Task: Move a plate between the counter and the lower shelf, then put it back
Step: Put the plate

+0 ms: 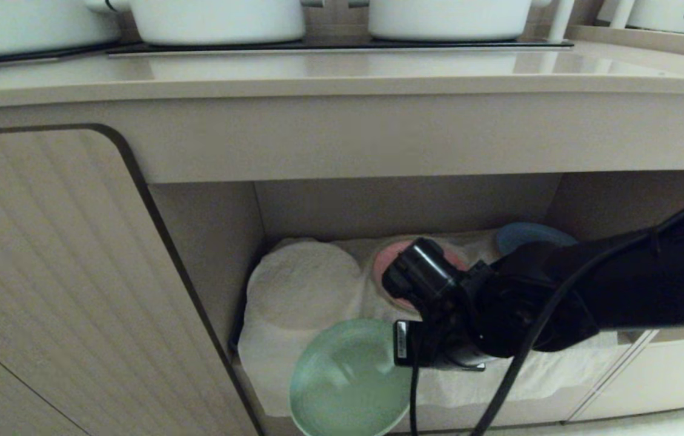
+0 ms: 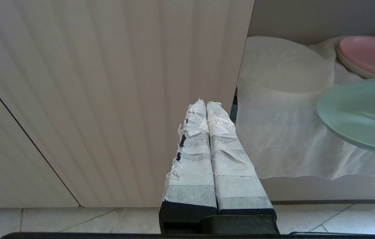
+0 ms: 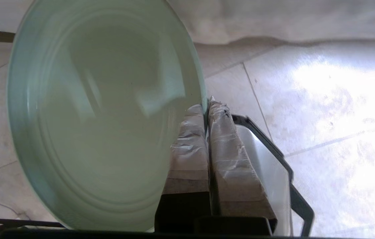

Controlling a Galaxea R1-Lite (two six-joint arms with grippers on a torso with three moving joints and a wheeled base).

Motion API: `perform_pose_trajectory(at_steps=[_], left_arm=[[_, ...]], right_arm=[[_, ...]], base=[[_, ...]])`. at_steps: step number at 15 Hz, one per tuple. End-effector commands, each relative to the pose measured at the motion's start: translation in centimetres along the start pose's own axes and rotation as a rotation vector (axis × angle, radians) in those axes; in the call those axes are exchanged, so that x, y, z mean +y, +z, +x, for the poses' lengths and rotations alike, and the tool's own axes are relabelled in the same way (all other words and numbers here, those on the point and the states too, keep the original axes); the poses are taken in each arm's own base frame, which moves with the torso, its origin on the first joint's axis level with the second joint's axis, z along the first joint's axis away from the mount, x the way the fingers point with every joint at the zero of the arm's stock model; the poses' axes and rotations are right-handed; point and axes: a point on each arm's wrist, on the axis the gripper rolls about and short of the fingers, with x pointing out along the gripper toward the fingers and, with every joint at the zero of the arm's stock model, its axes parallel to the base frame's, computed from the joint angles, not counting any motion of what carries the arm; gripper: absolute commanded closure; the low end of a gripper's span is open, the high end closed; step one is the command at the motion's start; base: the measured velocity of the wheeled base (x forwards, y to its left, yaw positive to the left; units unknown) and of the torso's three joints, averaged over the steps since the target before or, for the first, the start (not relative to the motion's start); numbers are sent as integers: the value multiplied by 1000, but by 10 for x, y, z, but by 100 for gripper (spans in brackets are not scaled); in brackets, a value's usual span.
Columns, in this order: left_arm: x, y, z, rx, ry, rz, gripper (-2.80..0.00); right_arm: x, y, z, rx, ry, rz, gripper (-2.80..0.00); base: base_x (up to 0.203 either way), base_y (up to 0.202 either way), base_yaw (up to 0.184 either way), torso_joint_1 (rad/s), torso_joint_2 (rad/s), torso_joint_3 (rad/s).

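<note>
The pale mint-green plate (image 1: 345,381) hangs tilted in the air just in front of the lower shelf's front edge, over the tiled floor. My right gripper (image 3: 206,106) is shut on the plate's (image 3: 101,113) rim, one taped finger on each face. The right arm (image 1: 560,290) reaches in from the right across the shelf opening. The lower shelf (image 1: 305,290) is draped with a wrinkled off-white cloth. The beige counter (image 1: 342,72) runs above. My left gripper (image 2: 206,105) is shut and empty, low beside the ribbed cupboard door, with the plate (image 2: 363,113) off to its side.
A pink plate (image 1: 385,261) and a blue plate (image 1: 523,233) lie on the cloth behind the arm. Two white pots (image 1: 214,18) (image 1: 448,18) stand on the black hob. A ribbed cupboard door (image 1: 45,272) closes off the left. A black cable (image 1: 517,369) hangs from the arm.
</note>
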Motion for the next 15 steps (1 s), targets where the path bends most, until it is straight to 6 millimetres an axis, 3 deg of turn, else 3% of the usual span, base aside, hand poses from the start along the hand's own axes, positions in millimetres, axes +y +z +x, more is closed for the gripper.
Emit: perform_pose_trajectory(at_steps=[1,15], left_arm=[[0,0,0,-1,0,-1,0],[0,0,0,-1,0,-1,0]], right_arm=[[-9,-3,-9,-2,-3,12,0],[-70,-29,-49,-9,-42,67,0]], base=[[0,0,0,0,0,0],[0,0,0,0,0,0]])
